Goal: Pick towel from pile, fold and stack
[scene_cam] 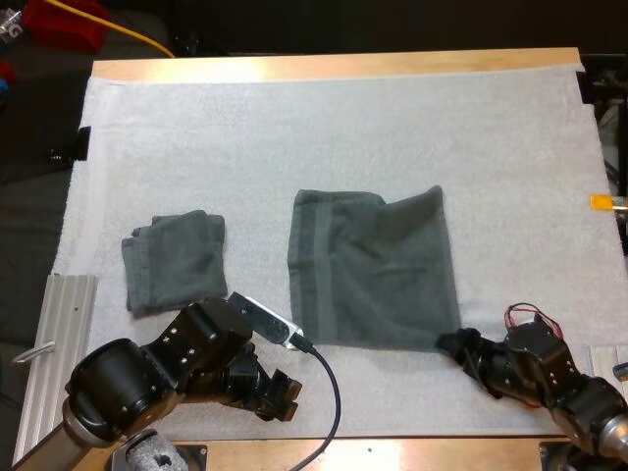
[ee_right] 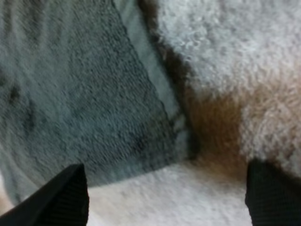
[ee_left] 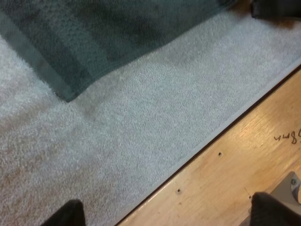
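Standing open, the right gripper (ee_right: 167, 195) has its two black fingers (ee_right: 66, 193) well apart, one on either side of the near right corner of the spread towel (ee_right: 94, 94). Neither finger presses the cloth. The high view places this gripper at that same corner, low over the white mat (scene_cam: 294, 128).

The left gripper (ee_left: 169, 214) is also open, its fingers apart and clear of everything. It is over bare mat close to the mat's near edge, where the wooden table (ee_left: 244, 155) shows. The towel's near left corner lies a little ahead of it, not between the fingers.

Task item: the spread towel lies flat around the middle of the mat, roughly square, with a woven band along its left side and its far right corner slightly rumpled. Whether it is already doubled cannot be told. A folded towel (scene_cam: 177, 260) sits well apart to its left and appears to serve as the stack.

Assessment: the step in hand is taking hold of the two near corners to start a fold. The right side is positioned; the left is short of its corner.

The next move calls for the left gripper to advance to its corner. Both grippers should then lower and close on the hem alone, without catching the mat beneath. After that they should lift together and evenly, so the near edge carries over to the far edge without skewing.
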